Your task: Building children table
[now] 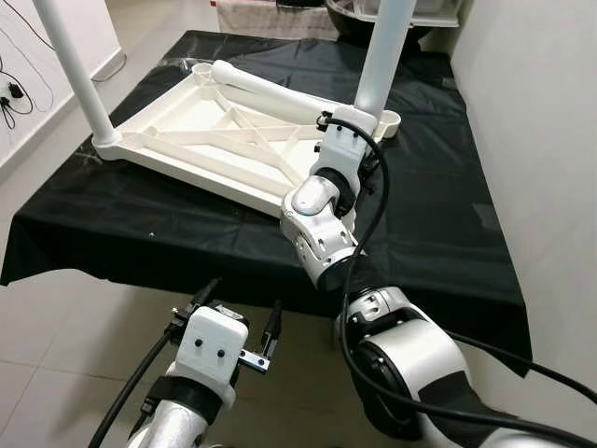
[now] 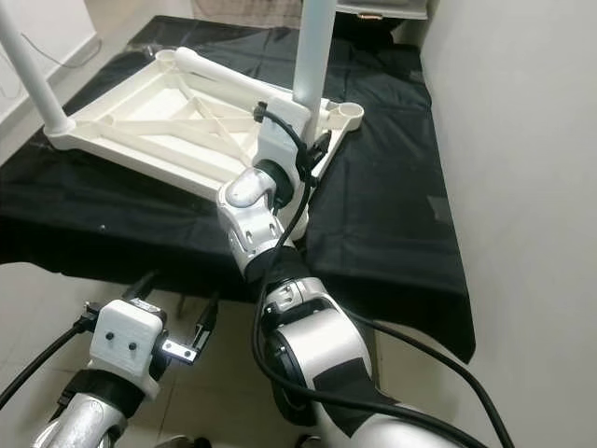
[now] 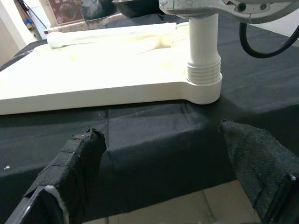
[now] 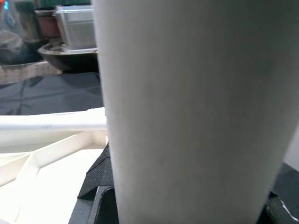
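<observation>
Head views: white tabletop (image 1: 215,140) lies upside down on black cloth (image 1: 140,233), two legs screwed upright. Right gripper (image 1: 347,126) clamped around the near-right leg (image 1: 382,56) just above its socket. Left gripper (image 1: 241,322) is in front of the cloth's front edge, fingers (image 3: 74,172) spread, empty.

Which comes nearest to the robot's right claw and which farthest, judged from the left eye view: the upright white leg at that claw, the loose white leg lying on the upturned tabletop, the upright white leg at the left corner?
1. Upright white plastic leg at the right claw, right side.
2. Loose white leg lying along the tabletop's far edge.
3. Upright white leg at the left corner.
</observation>
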Controlling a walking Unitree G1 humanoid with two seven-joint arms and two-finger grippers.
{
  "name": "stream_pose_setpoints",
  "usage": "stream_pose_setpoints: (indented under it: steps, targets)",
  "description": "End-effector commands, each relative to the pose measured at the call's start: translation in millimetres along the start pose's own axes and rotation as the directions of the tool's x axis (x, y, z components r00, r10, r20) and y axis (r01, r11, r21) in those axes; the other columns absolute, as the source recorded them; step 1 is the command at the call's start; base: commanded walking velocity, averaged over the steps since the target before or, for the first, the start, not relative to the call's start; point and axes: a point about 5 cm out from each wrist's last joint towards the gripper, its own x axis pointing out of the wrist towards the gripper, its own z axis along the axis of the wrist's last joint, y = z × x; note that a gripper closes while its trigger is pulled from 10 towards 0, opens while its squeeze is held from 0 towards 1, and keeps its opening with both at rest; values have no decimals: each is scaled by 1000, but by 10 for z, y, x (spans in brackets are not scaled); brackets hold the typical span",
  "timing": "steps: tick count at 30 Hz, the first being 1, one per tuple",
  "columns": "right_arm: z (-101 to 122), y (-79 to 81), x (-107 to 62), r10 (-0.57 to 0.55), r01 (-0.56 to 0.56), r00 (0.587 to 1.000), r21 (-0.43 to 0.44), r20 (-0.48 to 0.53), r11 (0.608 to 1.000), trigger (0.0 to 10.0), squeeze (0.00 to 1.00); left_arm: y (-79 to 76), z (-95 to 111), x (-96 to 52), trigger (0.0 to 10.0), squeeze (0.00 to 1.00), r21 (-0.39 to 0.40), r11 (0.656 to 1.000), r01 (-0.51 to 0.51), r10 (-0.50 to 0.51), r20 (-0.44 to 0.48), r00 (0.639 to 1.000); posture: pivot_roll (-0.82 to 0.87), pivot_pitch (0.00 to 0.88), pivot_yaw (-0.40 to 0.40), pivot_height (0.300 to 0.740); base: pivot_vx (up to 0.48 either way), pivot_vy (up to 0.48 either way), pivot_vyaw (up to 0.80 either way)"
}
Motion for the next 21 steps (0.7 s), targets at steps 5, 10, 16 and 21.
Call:
stream_pose_setpoints:
  steps: [5, 10, 16, 21]
  targets:
    - [-530, 35, -328, 8, -39, 971, -127, -240, 991, 10000, 0, 1, -66, 10, 10000, 0, 4, 1000, 11, -11, -18, 1000, 42, 146, -52, 740, 0, 0, 0]
    - [-374, 31, -187, 12, -13, 968, -3, -252, 1000, 10000, 0, 40, -106, 59, 10000, 0, 16, 1000, 4, -4, -13, 1000, 34, 130, -49, 740, 0, 0, 0]
    - [-273, -5, -77, -14, 22, 973, 31, -232, 999, 10000, 0, 64, -129, 76, 10000, 0, 21, 1000, 2, -2, -11, 1000, 35, 118, -42, 740, 0, 0, 0]
    - [-163, -17, 2, -24, 36, 980, 58, -200, 998, 10000, 0, 71, -147, 79, 10000, 0, 24, 1000, 4, -3, -12, 1000, 34, 112, -39, 740, 0, 0, 0]
